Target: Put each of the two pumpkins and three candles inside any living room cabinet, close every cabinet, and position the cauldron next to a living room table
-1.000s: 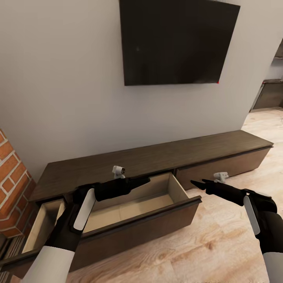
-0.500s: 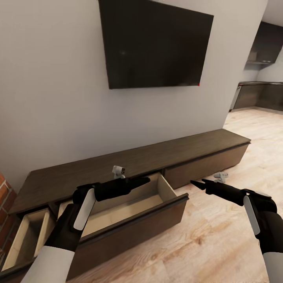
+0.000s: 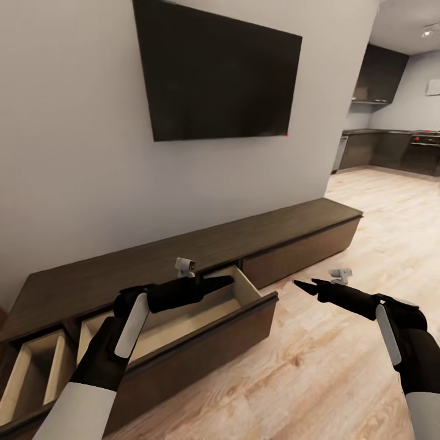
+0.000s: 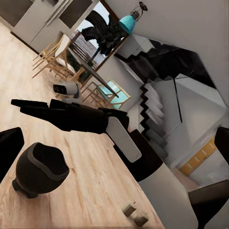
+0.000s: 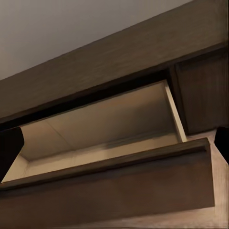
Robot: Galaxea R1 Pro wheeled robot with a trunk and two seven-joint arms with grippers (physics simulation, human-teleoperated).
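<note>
Camera view has swung right since earlier; cabinet [image 3: 201, 244] now sits further toward 9 o'clock | two drawers pulled out, pale insides bare | left claw [image 3: 223, 282] open, over middle drawer | right claw [image 3: 304, 285] open, above floor | cauldron [image 4: 39, 168] and two candles [image 4: 134, 214] on floor.

The head view looks down from above at the cabinet [image 3: 201, 256] against the wall. The right wrist view faces its open drawer [image 5: 109, 129] closely, sharing it. The left wrist view seemingly faces away, across the floor [image 4: 90, 186].
</note>
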